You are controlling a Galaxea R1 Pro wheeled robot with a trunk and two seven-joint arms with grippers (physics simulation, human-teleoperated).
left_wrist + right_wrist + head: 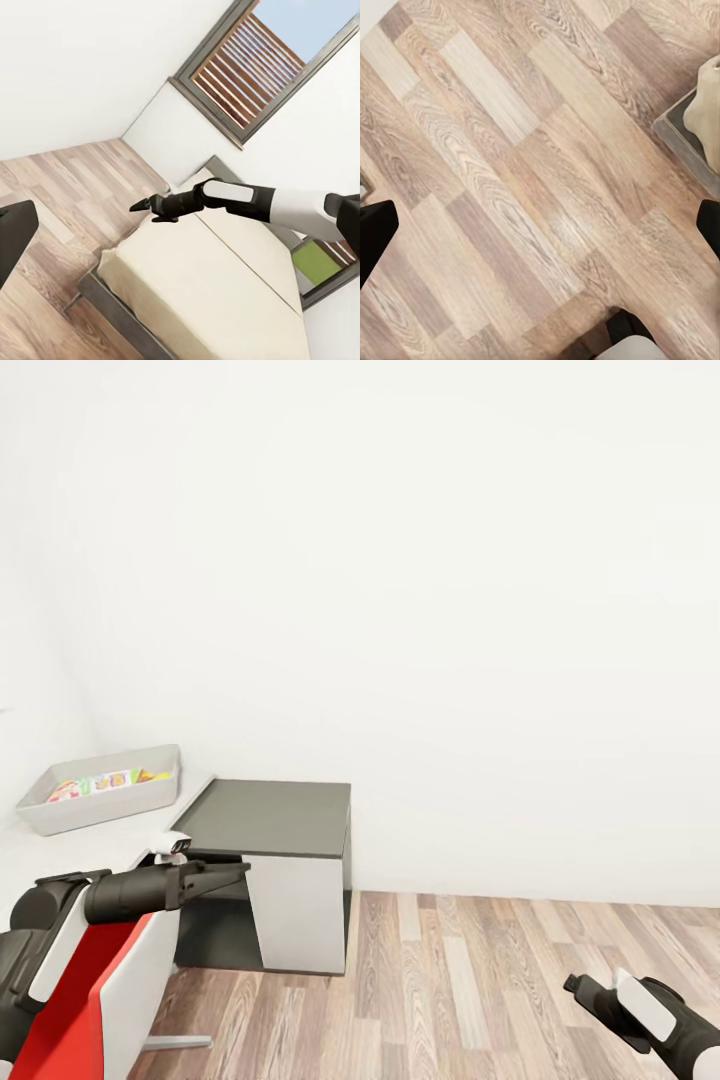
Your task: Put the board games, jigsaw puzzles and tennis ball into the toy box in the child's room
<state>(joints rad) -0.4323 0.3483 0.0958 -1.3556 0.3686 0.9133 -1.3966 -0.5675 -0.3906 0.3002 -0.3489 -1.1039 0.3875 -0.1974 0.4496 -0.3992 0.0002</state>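
Left fingers: my left gripper point(235, 873) hangs in front of the dark grey corner section of the tabletop point(268, 815); its black fingers point(222, 874) are spread wide apart and carry nothing.
Right fingers: my right gripper point(578, 987) sits low over the wood-plank floor point(480, 980). In the right wrist view the two dark fingers point(375, 238) stand at opposite edges, spread wide, with bare floor between them.
Toy box: the shallow pale grey plastic bin with sloping sides point(100, 810) rests on the light grey tabletop point(70, 850) near the wall, well apart from both grippers.
Done so far: I see colourful flat printed toys point(105, 783) already lying inside the bin, so I judge part of the task complete.
Left to do: I cannot count what is in the bin, so I cannot say which toys remain.
Bed: in the left wrist view the wide low bed with the plain cream mattress point(202, 292) shows bare where visible, my right arm crossing in front of it.
Hidden: the bin's near wall hides its floor, and the red and white chair point(95, 1000) covers part of the tabletop.
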